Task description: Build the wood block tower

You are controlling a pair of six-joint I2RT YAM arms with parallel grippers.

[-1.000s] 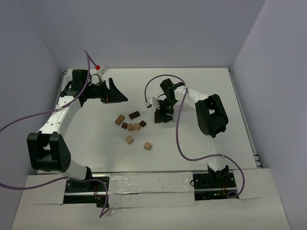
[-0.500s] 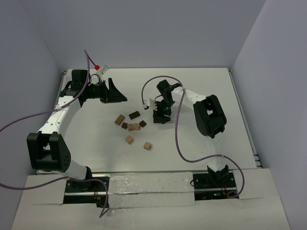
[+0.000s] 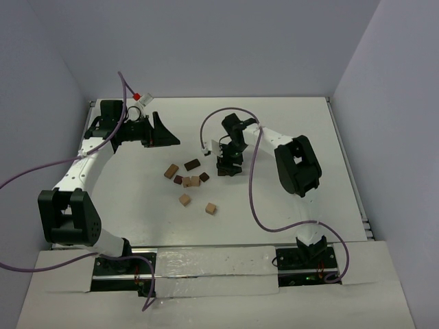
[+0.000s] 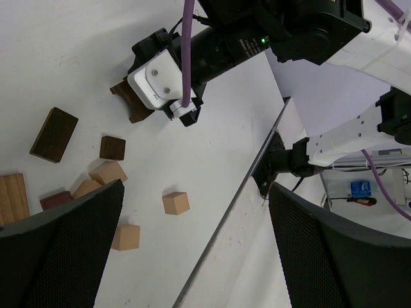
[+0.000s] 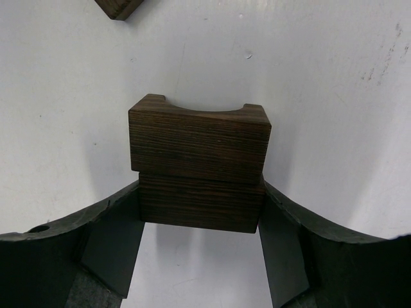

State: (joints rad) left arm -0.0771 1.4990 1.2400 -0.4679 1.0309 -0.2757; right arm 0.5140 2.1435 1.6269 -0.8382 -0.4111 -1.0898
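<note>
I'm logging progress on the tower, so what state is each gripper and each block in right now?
Left gripper: open, empty, above the table.
Right gripper: opening around the dark block.
Dark block: between the right jaws.
Loose blocks: scattered on the table, none stacked.

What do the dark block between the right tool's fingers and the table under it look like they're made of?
The dark block looks like wood, probably stained dark brown, with a matte finish: fine grain lines run across its face. The table is smooth, flat white, perhaps laminate or painted board: it shows faint scuffs and no grain.
</note>
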